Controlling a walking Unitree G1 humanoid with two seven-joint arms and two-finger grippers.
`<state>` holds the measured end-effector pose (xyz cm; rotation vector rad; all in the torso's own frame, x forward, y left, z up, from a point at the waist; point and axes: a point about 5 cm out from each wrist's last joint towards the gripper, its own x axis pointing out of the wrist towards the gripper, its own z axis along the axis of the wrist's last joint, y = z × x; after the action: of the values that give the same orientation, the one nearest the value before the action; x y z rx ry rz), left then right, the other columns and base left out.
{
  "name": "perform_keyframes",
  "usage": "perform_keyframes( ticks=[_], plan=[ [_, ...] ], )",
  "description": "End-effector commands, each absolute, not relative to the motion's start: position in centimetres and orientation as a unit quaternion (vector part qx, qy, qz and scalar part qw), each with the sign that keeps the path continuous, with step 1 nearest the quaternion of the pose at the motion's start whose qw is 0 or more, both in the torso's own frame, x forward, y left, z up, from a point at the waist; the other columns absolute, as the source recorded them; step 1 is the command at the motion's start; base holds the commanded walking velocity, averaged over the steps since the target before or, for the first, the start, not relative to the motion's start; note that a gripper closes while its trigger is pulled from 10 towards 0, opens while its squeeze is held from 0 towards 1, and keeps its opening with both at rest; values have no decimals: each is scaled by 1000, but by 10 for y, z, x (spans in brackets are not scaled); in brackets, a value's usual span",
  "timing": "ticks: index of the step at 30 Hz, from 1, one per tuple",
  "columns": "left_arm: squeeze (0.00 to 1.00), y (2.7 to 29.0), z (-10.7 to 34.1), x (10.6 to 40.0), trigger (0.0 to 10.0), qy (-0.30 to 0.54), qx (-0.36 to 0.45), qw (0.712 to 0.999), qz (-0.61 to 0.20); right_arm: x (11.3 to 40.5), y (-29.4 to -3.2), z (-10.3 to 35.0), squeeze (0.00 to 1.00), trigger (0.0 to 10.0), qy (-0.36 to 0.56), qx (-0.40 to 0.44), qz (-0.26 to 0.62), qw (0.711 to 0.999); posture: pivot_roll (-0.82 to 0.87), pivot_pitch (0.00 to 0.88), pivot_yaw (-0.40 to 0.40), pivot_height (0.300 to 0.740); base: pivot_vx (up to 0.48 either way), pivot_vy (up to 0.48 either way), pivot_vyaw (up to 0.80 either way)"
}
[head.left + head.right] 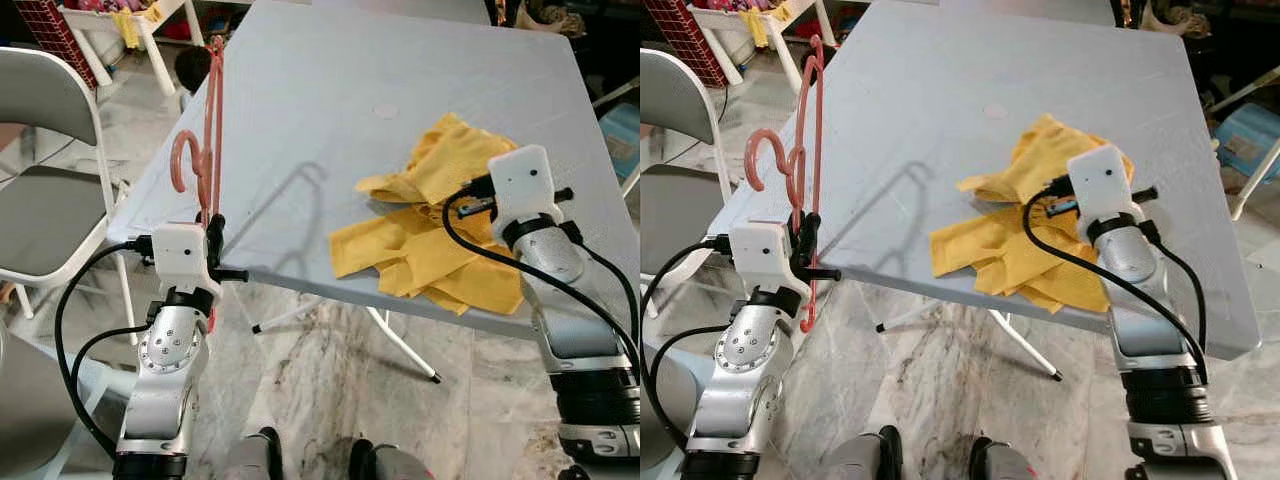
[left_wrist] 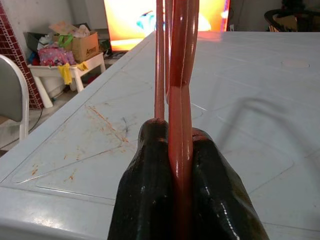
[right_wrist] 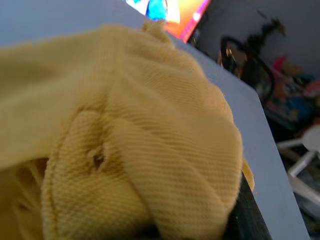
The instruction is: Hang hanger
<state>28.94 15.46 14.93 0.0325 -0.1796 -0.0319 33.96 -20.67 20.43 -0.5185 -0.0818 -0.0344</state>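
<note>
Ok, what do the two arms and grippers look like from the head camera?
Both arms are silver metal with black joint bands, looping black cables and a white boxy wrist housing. The left gripper has glossy black fingers; the right gripper shows black parts ahead of its housing.

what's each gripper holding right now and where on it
The left gripper is shut on the pink hanger, pinching its thin bars near one end. The right gripper is down in the yellow cloth; whether it grips it cannot be told.
</note>
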Motion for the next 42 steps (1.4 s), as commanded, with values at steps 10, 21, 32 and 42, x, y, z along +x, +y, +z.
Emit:
perform_keyframes(
  ticks=[10,21,32,42],
  plan=[
    [0,155,137,289,10000,-57,16,998,-19,336,-216,168,0,10000,58,-313,-18,948,-55,177,12,740,0,0,0],
    [0,154,136,287,10000,-56,15,998,-19,330,-169,139,0,10000,130,-246,146,949,-54,180,10,740,0,0,0],
    [0,154,136,286,10000,-55,13,998,-15,343,-110,142,0,10000,123,-163,235,950,-40,185,2,740,0,0,0],
    [0,154,137,286,10000,-56,14,998,-14,370,-76,211,0,10000,-71,-72,192,976,-28,188,0,740,0,0,0]
  ],
)
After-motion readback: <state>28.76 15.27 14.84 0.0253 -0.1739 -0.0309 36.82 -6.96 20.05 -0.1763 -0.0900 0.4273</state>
